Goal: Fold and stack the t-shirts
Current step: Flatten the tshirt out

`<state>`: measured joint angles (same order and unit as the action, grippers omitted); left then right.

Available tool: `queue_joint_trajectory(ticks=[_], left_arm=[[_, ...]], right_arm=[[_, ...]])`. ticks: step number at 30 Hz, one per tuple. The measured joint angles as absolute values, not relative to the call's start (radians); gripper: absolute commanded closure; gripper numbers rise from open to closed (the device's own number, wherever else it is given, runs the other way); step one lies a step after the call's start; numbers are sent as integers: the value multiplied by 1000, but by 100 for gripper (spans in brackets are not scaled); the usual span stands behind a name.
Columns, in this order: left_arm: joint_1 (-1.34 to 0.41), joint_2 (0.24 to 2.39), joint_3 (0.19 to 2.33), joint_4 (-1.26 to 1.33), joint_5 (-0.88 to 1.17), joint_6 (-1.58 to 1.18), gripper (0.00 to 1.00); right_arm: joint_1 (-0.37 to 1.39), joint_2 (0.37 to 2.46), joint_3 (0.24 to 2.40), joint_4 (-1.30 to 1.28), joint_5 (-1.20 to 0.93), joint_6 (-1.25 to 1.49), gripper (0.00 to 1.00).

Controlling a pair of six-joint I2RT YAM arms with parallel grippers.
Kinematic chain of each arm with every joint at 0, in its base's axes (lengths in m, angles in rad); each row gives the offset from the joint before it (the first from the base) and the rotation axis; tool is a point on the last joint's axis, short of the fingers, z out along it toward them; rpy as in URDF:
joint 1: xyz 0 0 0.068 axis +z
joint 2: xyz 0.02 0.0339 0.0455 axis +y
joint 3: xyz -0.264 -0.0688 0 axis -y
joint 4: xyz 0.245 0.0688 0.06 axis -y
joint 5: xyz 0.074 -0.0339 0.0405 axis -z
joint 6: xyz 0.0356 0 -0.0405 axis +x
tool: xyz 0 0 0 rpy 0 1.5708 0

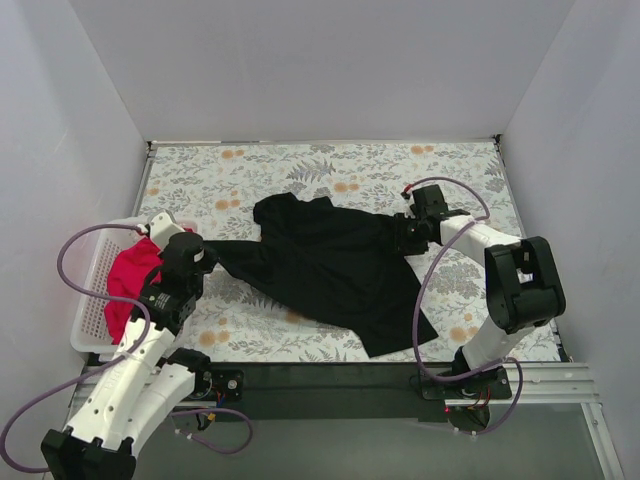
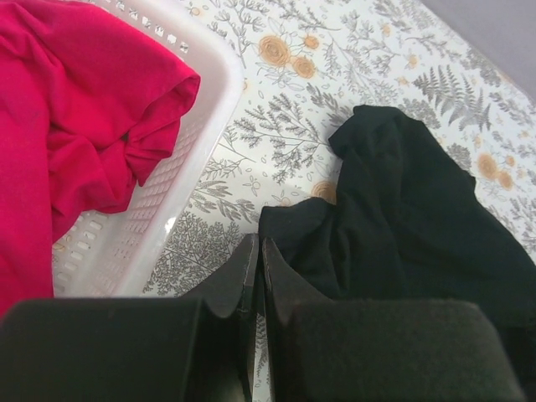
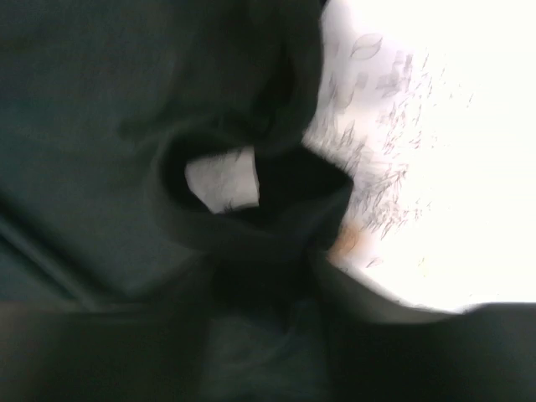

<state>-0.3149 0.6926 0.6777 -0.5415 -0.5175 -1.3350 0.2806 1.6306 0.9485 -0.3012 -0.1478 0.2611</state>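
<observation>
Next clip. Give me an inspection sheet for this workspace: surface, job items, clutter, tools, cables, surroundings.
Surface: floral-print table, flat.
Job's things: black t-shirt lies unfolded and rumpled mid-table; red-pink t-shirt is bunched in the white basket at the left edge.
Clutter: nothing seen apart from the basket.
Grippers: left tool is shut on the black t-shirt's left end; right tool is at its right end, grip unclear because the wrist view is blurred.
Cables: purple cables loop loosely from both arms.
Surroundings: plain white walls on three sides.
</observation>
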Motion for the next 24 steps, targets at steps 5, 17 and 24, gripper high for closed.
queue_joint_trajectory(ticks=[5, 17, 24], left_arm=[[-256, 772, 678, -511, -484, -1326, 100], [-120, 1082, 840, -318, -265, -1316, 100], [-119, 1186, 848, -291, -190, -1312, 100]], right_arm=[[212, 1711, 1053, -286, -102, 276, 99], [71, 1729, 1404, -315, 64, 295, 29], [213, 1580, 1070, -376, 63, 310, 41]])
